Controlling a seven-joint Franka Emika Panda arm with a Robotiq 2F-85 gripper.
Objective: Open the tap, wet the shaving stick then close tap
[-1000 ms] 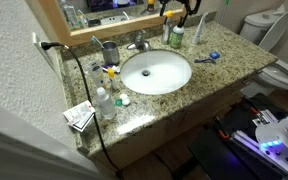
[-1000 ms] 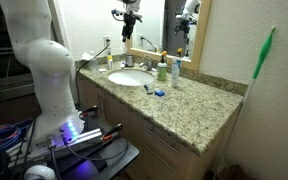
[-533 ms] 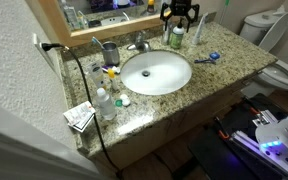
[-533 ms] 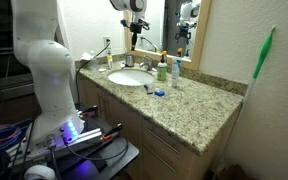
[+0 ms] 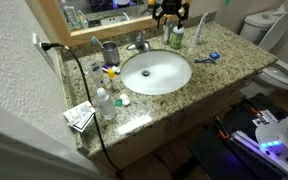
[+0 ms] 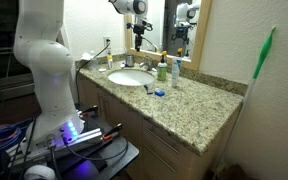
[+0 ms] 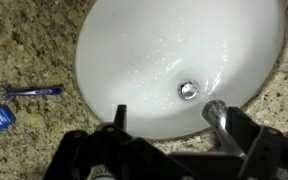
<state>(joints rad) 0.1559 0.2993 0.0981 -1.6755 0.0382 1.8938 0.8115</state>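
Granite counter (image 5: pixel 222 72) is nearest, with a white basin (image 5: pixel 156 72) set in it. The shaving stick (image 5: pixel 206 58) lies flat on the counter to the right of the basin, just off its rim and well apart from me. The tap (image 5: pixel 139 44) stands at the basin's far rim. Farthest, my gripper (image 5: pixel 170 12) hangs high by the mirror (image 5: pixel 94 10), above the tap, jaws wide apart, holding nothing.

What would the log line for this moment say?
gripper: open, empty, over sink | tap: untouched | razor: on counter beside sink
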